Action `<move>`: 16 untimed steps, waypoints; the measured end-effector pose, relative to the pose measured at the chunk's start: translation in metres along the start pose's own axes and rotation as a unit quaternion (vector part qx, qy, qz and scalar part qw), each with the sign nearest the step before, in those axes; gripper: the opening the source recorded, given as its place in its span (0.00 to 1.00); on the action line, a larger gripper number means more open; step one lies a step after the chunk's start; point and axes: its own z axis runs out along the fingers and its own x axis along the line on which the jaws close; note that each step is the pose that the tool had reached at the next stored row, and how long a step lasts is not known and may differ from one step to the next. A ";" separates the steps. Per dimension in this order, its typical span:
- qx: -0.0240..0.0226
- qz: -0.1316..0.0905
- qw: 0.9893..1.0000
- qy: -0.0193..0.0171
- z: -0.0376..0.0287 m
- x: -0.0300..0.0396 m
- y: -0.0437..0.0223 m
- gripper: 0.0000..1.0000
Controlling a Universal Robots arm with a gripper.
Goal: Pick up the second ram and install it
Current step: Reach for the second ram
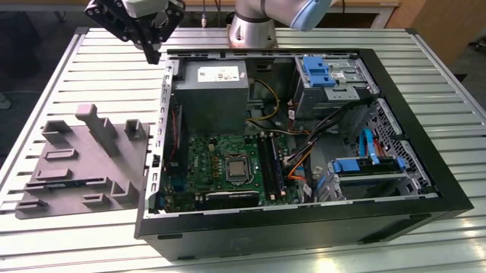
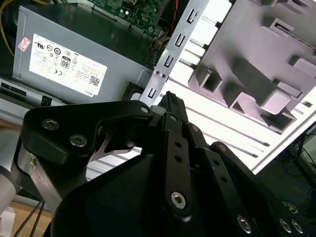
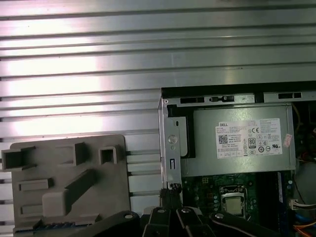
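Gripper (image 1: 154, 56) hangs beside the case (image 1: 304, 226) corner, fingers pressed together, carrying nothing. Second ram (image 3: 49, 226) lies in the grey fixture (image 1: 83, 165) (well apart). Risk: lowered unopened, the tips would strike and chip the stick.

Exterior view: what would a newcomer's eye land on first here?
The open black computer case, lying on its side, dominates the slatted metal table, with its grey power-supply box and green motherboard exposed. The black gripper, shut, hangs by the case's far corner at the exterior view's left. A grey moulded fixture lies on the table beside the case on that same side.
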 end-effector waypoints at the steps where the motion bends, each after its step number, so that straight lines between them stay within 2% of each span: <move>1: 0.000 0.000 1.000 0.000 -0.0001 0.0011 -0.0001 0.11; 16: 0.000 0.000 1.000 0.000 -0.0006 0.0192 -0.0015 0.11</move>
